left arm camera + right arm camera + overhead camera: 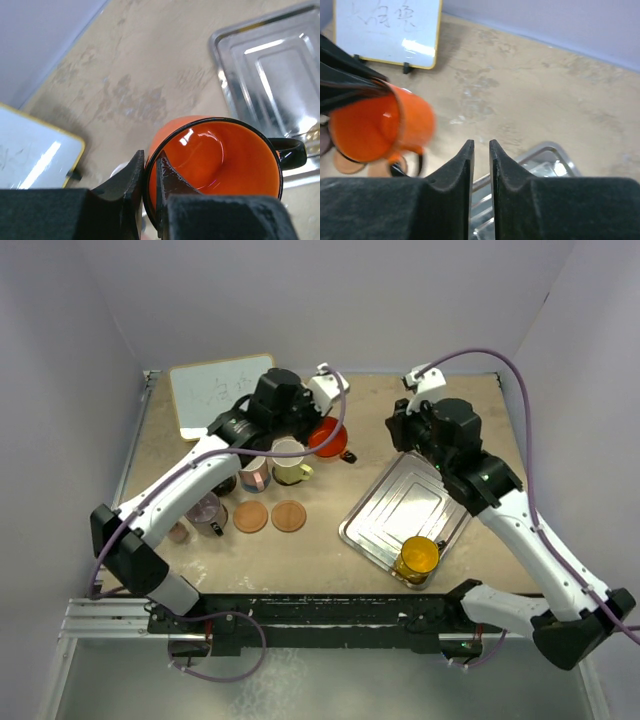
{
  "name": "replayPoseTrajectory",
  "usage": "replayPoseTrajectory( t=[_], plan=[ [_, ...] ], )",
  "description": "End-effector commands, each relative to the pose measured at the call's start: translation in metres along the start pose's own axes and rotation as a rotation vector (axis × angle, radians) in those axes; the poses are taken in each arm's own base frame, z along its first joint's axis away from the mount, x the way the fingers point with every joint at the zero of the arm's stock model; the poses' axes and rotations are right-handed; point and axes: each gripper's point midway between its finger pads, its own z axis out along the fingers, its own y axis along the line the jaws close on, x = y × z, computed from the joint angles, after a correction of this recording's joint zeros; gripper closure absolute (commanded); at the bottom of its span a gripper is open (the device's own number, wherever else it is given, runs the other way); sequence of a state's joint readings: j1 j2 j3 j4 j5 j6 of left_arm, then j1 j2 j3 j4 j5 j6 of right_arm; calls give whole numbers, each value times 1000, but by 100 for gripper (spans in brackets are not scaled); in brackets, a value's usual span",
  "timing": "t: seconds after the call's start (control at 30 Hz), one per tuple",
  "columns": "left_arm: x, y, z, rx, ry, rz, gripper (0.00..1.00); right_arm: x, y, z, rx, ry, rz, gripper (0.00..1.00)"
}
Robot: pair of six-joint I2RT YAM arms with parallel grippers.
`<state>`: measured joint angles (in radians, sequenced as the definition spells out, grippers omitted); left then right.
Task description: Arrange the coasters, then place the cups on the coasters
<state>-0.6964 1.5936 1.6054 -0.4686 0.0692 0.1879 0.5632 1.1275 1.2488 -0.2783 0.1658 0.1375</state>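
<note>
Red-orange mug: glossy, black rim and handle, tilted, at 10 o'clock of the steel tray and 1 o'clock of the tan coasters. Left gripper pinches its rim wall, one finger inside and one outside, arm stretched out over the other mugs. Right gripper hovers at the tray's far corner, jaws a narrow slit, empty.

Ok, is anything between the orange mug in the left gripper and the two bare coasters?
Yes. The yellow-green mug stands right on the line from the red-orange mug to the tan coasters, with the pink mug beside it.
</note>
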Motion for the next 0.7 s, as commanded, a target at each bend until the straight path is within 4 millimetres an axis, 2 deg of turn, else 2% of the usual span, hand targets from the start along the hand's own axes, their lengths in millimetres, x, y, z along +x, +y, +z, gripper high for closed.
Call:
replayPoseTrajectory(
  t=[0.0,0.1,0.2,0.47,0.67],
  plan=[
    [5,31,-51,-49,-18,80,97,0,-7,-21,-55,-26,-206,70],
    [33,41,-71,-39,30,72,97,13,-4,-31,-111,-23,-264,54],
    [66,45,-85,-37,94,92,97,31,-8,-35,-127,15,-303,46],
    [133,41,-105,-45,204,75,97,81,-8,-42,-271,154,-280,36],
    [172,43,-107,-43,235,8,97,95,-13,-41,-296,215,-257,33]
  ],
)
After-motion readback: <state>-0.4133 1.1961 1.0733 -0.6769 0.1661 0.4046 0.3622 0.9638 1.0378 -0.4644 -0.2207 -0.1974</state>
